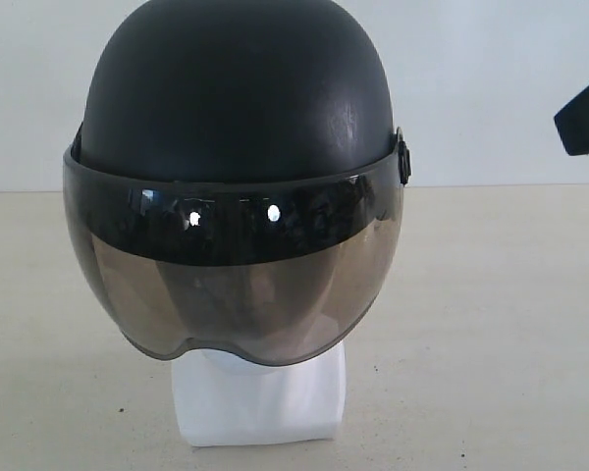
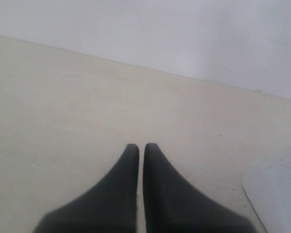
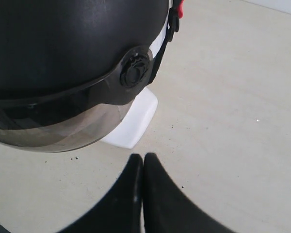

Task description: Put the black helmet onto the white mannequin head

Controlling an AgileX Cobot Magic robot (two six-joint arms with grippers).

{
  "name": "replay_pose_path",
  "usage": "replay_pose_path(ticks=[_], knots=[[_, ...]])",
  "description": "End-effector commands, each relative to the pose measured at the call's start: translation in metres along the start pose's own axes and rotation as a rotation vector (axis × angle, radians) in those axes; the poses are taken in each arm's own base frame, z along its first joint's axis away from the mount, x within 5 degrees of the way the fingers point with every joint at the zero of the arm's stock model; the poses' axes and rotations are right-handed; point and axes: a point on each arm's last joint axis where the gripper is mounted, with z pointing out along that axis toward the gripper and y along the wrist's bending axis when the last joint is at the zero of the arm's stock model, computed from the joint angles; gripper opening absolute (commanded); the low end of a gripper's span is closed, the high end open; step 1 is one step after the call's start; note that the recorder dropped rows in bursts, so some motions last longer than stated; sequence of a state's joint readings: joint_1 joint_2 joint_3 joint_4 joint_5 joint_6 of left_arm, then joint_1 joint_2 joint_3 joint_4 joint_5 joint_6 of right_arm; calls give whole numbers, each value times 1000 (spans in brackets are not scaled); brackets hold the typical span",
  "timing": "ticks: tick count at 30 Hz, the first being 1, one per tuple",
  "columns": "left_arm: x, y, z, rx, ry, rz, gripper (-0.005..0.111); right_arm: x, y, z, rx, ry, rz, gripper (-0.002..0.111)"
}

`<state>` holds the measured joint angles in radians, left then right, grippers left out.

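The right gripper [image 3: 143,158], jaws together and empty, hangs near the helmet [image 3: 63,43], which sits ahead of it over the head [image 3: 136,121]. The left gripper [image 2: 141,146] is likewise closed. The helmet looks stiff and slick, probably best gripped at its rim, not the visor [image 3: 53,128].

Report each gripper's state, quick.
Left gripper: shut, holding nothing.
Right gripper: shut, holding nothing.

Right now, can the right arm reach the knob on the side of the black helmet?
Probably yes: the shut right gripper faces the knob on the black helmet, with table surface and the white head's base showing between them.
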<state>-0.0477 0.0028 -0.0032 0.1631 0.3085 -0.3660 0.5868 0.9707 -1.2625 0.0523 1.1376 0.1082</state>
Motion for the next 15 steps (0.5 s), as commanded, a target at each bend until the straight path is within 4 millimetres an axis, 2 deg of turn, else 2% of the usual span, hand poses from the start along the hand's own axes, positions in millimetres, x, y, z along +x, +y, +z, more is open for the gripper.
replay_pose_path(ticks=[1,7,9,13,15], knots=[[1,0,0,0,0,-1,4,-1,0,-3,2,-20,-7,0],[1,0,0,0,0,1,4,-1,-1,-3,11,-20,-13,0],[1,0,0,0,0,1,4,-4,-4,-7,46,-70,-65,0],[1,0,0,0,0,1,4,-7,-14,-37,144,-293,-108,0],[1,0,0,0,0,1,4,-1,-23,-52,203,-418,-88,0]])
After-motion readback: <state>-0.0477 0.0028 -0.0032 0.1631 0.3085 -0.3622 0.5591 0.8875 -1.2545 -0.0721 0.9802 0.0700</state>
